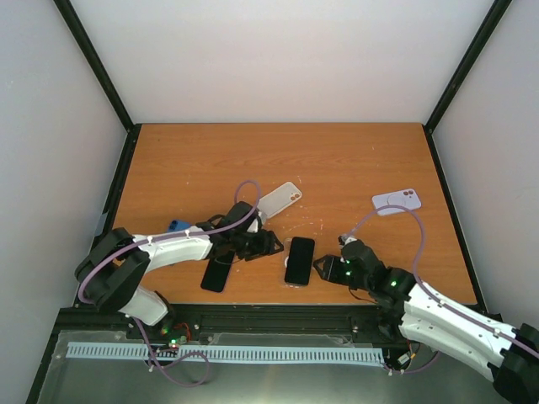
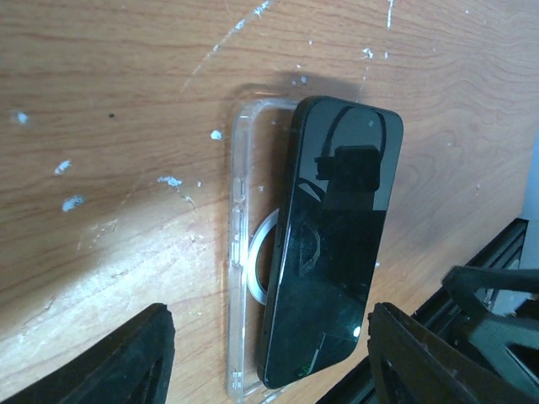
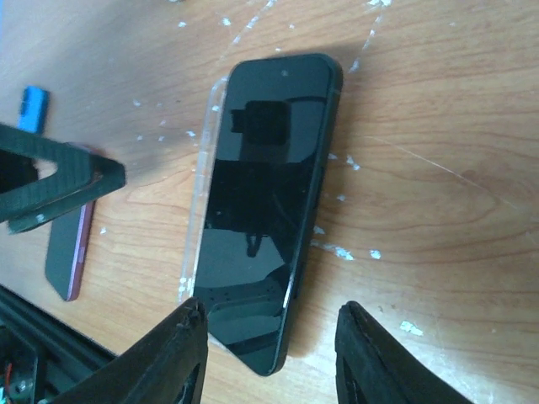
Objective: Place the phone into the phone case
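The phone (image 1: 299, 260) lies askew, half on the clear case (image 2: 255, 185), at the lower centre of the surface (image 1: 337, 168). The left end effector (image 1: 268, 244) and right end effector (image 1: 322, 268) flank it, both partly open, gripping nothing.

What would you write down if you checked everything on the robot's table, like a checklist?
Surface: wooden table, with white scuffs and specks.
Job's things: black phone lies screen up, askew on the clear case, not seated in it.
Clutter: second dark phone, spare clear case, pale case or phone, small blue thing.
Grippers: left gripper open, holding nothing; right gripper open, nothing between its fingers.
Cables: purple cable loops off the left arm, another purple cable off the right arm.
Surroundings: white walls, black frame posts, slotted white rail at the near edge.
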`<state>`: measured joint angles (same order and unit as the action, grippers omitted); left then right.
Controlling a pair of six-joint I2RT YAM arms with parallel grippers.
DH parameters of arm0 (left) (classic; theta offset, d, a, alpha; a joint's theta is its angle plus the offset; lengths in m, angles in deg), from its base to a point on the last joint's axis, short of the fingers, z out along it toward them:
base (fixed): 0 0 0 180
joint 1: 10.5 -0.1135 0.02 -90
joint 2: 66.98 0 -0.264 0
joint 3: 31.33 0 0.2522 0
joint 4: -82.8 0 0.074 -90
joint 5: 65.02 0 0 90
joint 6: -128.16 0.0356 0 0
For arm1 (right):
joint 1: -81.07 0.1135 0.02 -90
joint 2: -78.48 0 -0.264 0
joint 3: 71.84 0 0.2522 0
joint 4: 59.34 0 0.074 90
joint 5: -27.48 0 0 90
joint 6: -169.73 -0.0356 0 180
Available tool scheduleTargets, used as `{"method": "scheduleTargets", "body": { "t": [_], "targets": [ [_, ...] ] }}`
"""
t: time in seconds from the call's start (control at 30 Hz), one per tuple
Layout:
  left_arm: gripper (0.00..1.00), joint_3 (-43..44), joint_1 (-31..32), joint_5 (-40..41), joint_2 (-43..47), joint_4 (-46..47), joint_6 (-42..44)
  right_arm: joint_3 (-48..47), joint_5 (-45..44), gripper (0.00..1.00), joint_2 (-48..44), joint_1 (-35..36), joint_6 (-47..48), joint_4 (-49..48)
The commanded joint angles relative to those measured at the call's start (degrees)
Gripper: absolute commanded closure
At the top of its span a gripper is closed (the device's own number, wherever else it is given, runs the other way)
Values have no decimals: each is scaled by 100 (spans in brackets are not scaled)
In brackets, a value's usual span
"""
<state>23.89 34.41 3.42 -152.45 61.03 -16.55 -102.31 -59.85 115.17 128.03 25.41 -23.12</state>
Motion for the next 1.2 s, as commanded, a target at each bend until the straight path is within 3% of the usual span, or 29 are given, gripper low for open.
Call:
{"method": "scheduleTargets", "body": {
  "t": [0.0, 0.47, 1.17],
  "targets": [
    [38, -202, 1, -199, 112, 817, 164, 33, -192, 60, 543, 20, 109, -558],
    [46, -354, 1, -426, -580, 1452, 241, -262, -251, 65, 2593, -77, 506, -1674],
    [57, -262, 1, -692, -1155, 2071, 330, -515, -64, 74, 3108, -82, 1515, -2160]
  ]
}}
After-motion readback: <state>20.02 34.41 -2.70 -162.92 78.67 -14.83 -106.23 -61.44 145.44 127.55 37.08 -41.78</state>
